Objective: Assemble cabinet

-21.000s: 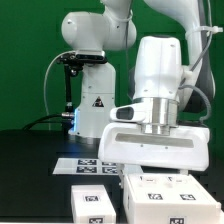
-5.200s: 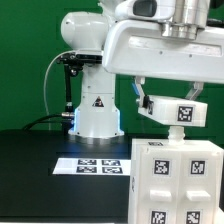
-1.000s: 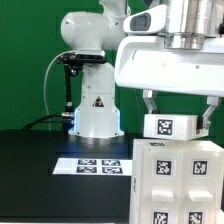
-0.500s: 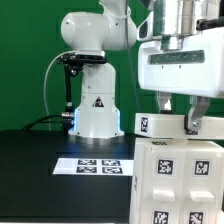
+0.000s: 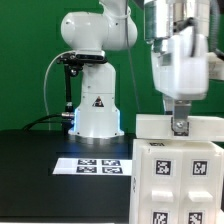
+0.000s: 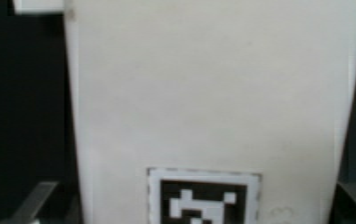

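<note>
The cabinet (image 5: pixel 180 182) stands at the exterior view's right, a white box with black-and-white tags on its front. A flat white panel (image 5: pixel 158 127) lies across its top. My gripper (image 5: pixel 180 125) comes straight down over it, and one dark finger (image 5: pixel 180 117) shows in front of the panel's face. In the wrist view the white panel (image 6: pixel 201 90) fills the picture, with one tag (image 6: pixel 201 197) on it. My gripper (image 6: pixel 200 206) is shut on this panel, a dark finger (image 6: pixel 33 206) pressing on each side edge.
The marker board (image 5: pixel 95 165) lies flat on the black table (image 5: pixel 40 185) left of the cabinet. The arm's white base (image 5: pixel 95 100) and a black stand with cables (image 5: pixel 66 85) rise behind it, before a green backdrop.
The wrist has turned about its upright axis, swinging the held panel round. The panel has come down from just above the cabinet onto its top.
</note>
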Tool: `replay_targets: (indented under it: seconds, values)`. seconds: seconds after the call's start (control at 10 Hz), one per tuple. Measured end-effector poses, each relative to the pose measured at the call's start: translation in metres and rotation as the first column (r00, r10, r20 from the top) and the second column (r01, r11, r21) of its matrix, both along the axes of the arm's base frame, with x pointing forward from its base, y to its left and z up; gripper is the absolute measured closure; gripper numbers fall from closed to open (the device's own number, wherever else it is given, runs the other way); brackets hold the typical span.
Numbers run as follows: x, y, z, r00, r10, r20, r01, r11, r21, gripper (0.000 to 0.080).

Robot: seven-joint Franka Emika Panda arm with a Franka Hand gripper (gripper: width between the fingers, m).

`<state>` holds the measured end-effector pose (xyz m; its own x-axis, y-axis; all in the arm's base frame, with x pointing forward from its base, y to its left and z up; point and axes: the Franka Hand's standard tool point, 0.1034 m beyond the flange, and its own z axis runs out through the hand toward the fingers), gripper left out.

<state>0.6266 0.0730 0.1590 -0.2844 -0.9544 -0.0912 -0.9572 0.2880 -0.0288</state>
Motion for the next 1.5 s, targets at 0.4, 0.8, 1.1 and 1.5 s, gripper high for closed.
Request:
replay_targets:
  seconds: [0.4, 0.8, 1.1, 1.5]
  values:
    - [-0.002, 0.006, 0.005, 0.991, 0.136, 0.012, -0.136, 0.991, -0.001, 0.0049]
    - [-0.003, 0.020, 0.030, 0.880, 0.470, 0.070, -0.470, 0.883, -0.013, 0.0003]
    - [-0.001, 0.020, 0.029, 0.634, 0.769, 0.086, -0.766, 0.639, -0.070, 0.0002]
    - [0.007, 0.017, 0.026, 0.166, 0.984, 0.067, -0.972, 0.175, -0.155, 0.0002]
